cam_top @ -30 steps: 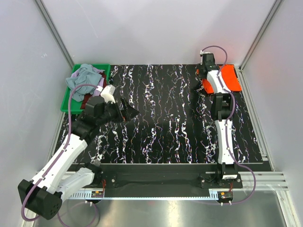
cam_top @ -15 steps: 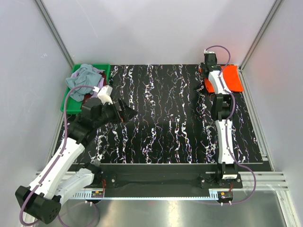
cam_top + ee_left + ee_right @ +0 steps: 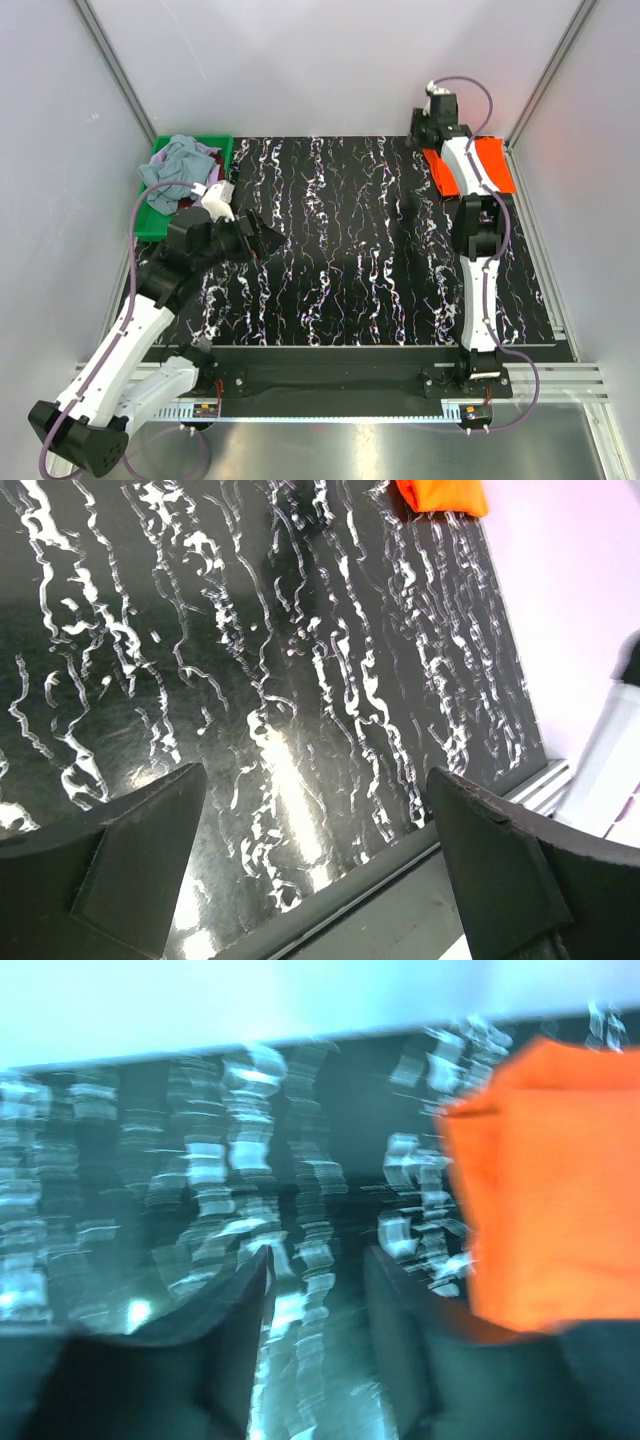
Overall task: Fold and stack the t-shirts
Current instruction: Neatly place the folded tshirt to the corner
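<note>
orange shirt (image 3: 492, 165): lies folded flat at the far right corner of the table (image 3: 340, 250), close to the right wall. it forms a compact, roughly four-sided pad with straight folded edges. its long axis runs across the table, left to right. which way the neck points cannot be told. the cloth is soft, matte and bright, and the visible parts are smooth. the right arm (image 3: 470, 185) crosses its middle and hides a strip of it.

right claw (image 3: 318, 1260): hangs at the far edge, just left of the orange shirt. the wrist view is blurred, but the two dark fingers stand apart by a narrow gap with only table pattern between them. it grips nothing.

left claw (image 3: 262, 238): hangs above the left half of the table, near the bin. its fingers are spread wide and empty, with bare table between them.

bin (image 3: 222, 143): green plastic, rectangular, beside the far left corner of the table. a grey-blue shirt (image 3: 178, 165) lies crumpled on top of its heap, with no clear axis. dark red cloth (image 3: 212, 152) shows at that shirt's far right side.

table surface: black, glossy, with white marble-like veins.
</note>
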Controlling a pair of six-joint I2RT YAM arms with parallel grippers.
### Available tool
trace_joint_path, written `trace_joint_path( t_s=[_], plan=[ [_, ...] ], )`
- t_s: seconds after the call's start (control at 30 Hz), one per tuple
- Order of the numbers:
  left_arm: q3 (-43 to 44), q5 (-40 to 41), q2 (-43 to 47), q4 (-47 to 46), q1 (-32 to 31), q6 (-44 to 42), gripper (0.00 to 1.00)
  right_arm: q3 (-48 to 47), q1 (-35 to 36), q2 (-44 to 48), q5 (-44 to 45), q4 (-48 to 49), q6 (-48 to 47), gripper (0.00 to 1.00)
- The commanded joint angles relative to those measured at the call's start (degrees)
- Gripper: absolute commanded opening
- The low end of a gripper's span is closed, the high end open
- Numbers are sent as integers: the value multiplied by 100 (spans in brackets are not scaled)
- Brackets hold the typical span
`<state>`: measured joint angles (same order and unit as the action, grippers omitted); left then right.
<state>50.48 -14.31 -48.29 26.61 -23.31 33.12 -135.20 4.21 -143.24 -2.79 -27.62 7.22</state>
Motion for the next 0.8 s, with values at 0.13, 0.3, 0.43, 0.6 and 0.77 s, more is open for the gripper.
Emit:
trace_joint_path(
  t_s=[0.13,0.3,0.43,0.6,0.77],
  plan=[
    [840,472,408,599,-24,-429,99,1072,967,2886,-47,-147,508,100],
    [1271,455,584,811,-16,-509,99,2820,1442,4975,-99,-648,1130,100],
    [1315,25,681,767,-24,-456,99,4174,1724,6306,-397,-842,1693,100],
    [1289,-178,882,749,-24,-280,99,5845,1741,7851,-732,-798,2353,100],
    [912,-178,1418,302,-24,-236,99,6313,1733,8470,-645,-885,2495,100]
  ],
)
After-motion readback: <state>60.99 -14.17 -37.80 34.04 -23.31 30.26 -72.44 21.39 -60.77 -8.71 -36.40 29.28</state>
